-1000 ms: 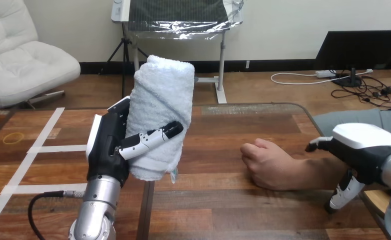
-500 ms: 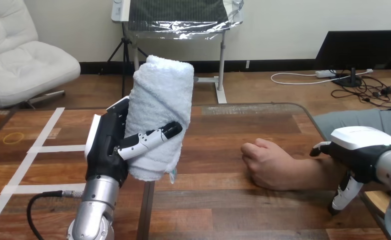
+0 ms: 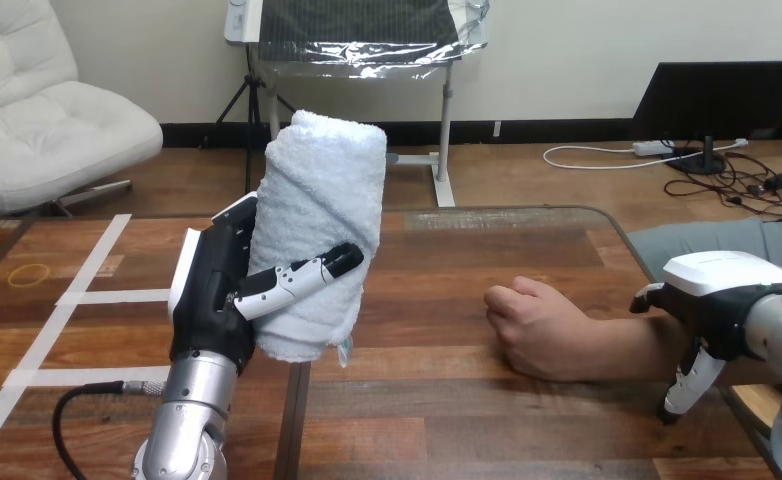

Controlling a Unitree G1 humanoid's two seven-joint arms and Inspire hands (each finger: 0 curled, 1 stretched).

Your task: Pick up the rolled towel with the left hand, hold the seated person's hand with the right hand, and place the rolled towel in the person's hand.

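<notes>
The rolled towel (image 3: 322, 230) is in my left hand (image 3: 217, 300), held up above the left half of the table (image 3: 447, 400). It stands nearly upright, its top leaning a little to the right. My palm lies against the roll's left side and my fingers (image 3: 297, 278) are curled across its front, clamping it around the lower half. The upper end rises well clear of my grip.

The person's hand (image 3: 532, 325) rests on the right half of the table as a loose fist, knuckles toward the towel and well apart from it. The person's forearm (image 3: 627, 345) runs from it to the table's right edge.

My right hand (image 3: 722, 290) is at that right edge, its white back turned up, sitting over the forearm behind the wrist. Part of it reaches down on the near side of the forearm toward the tabletop. I cannot tell whether this hand grips the forearm, merely touches it, or hangs just above it.
</notes>
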